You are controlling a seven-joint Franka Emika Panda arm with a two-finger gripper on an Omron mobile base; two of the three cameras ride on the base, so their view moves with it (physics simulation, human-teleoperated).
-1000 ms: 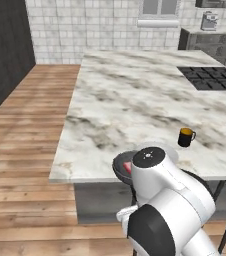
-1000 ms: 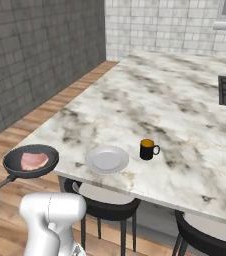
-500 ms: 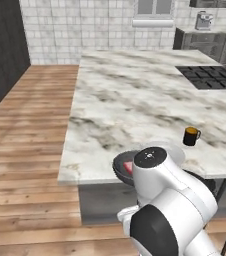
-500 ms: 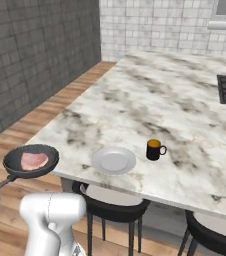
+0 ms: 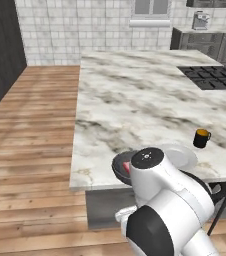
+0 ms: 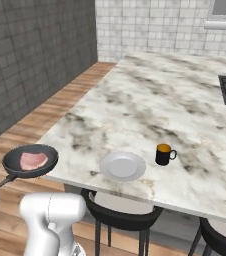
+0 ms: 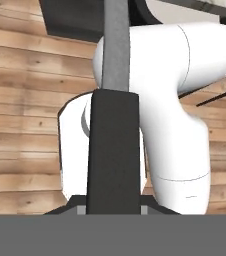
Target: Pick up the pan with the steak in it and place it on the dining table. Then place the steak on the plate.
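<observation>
The tool point(image 7: 114, 212) is clenched on the handle of the pan point(image 6: 30, 161), which runs up the middle of the hand view. The pan hangs in the air just off the near corner of the surface point(image 6: 150, 110), over the wood floor point(image 6: 55, 102), and the steak point(image 6: 33, 160) lies flat inside it. Beyond the pan, the plate point(image 6: 123, 166) sits near the surface's front edge, with a dark mug point(image 6: 163, 154) just past it. No writing can be read anywhere.
</observation>
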